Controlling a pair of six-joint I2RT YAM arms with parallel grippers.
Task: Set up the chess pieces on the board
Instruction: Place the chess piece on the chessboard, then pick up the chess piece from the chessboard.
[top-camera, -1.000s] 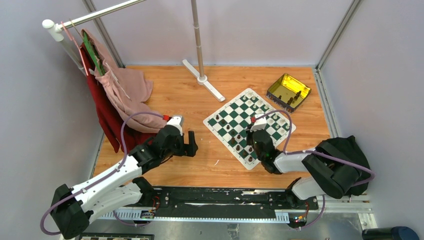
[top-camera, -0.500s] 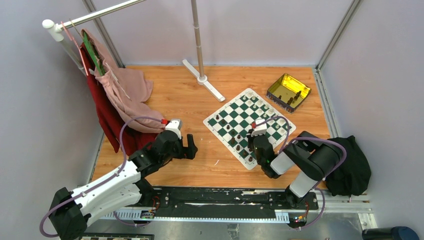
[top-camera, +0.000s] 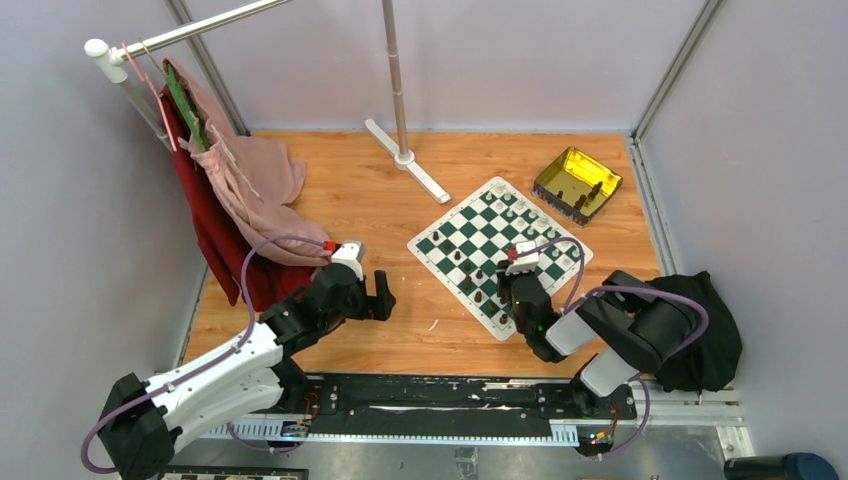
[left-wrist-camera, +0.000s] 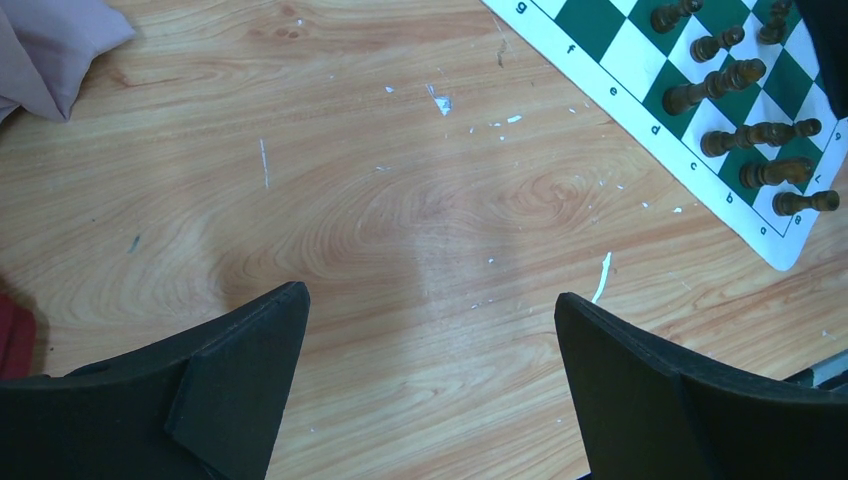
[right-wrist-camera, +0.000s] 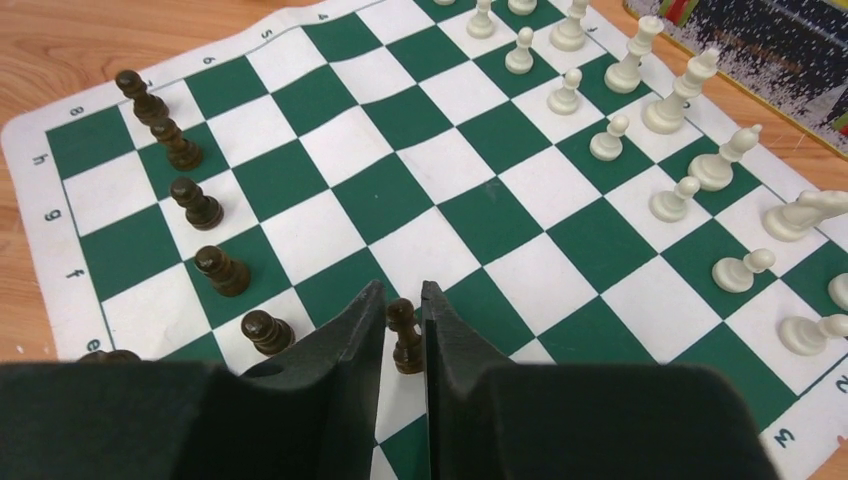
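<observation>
Release looks underway: our right gripper (right-wrist-camera: 402, 292) sits near the overhead frame's middle, jaws easing around a dark pawn (right-wrist-camera: 404, 335) at lower centre on the board (right-wrist-camera: 480, 190), though we cannot tell whether they still pinch. Our left gripper (left-wrist-camera: 430, 300) gapes wide, empty.

The bench (left-wrist-camera: 400, 250) is pale grained wood, scuffed and flecked white. The board (right-wrist-camera: 470, 190) is a matt, slightly rippled mat; the chess pieces (right-wrist-camera: 222, 270) are smooth and semi-glossy. The tin (top-camera: 572, 165) at upper right is glossy gold metal; the garments (top-camera: 255, 180) at upper left are matt cloth.
</observation>
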